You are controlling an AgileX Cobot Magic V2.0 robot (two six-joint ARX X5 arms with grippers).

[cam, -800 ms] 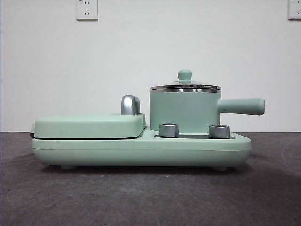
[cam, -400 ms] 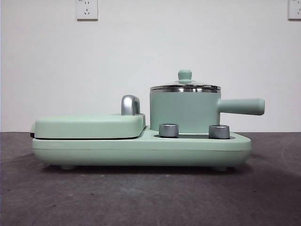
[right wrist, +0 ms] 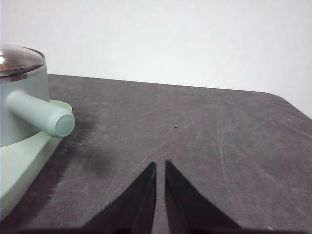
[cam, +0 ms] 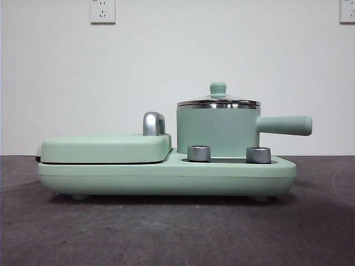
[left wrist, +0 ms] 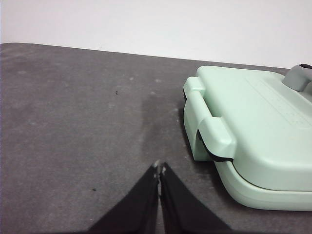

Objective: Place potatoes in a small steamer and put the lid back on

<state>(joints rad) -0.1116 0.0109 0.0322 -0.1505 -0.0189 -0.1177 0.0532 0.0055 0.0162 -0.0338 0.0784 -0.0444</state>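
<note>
Front view gives the whole mint appliance base (cam: 166, 176) on the dark table (cam: 166, 233): the flat griddle cover (cam: 105, 148) with its chrome handle (cam: 153, 123) on one side, the small steamer (cam: 218, 132) standing on the other. The lid (cam: 218, 102) sits on the steamer's steel rim, knob up, and two steel dials (cam: 199, 153) stand in front. Neither arm shows here.

Only the wrist views show them. The left gripper (left wrist: 159, 169) hangs over bare table beside the griddle end, jaws closed together, holding nothing. The right gripper (right wrist: 160, 165) is near the steamer's side handle, apart from it, jaws nearly together with a thin gap, empty.

No potatoes show in any view; the steamer's inside is hidden by its wall and lid.
</note>
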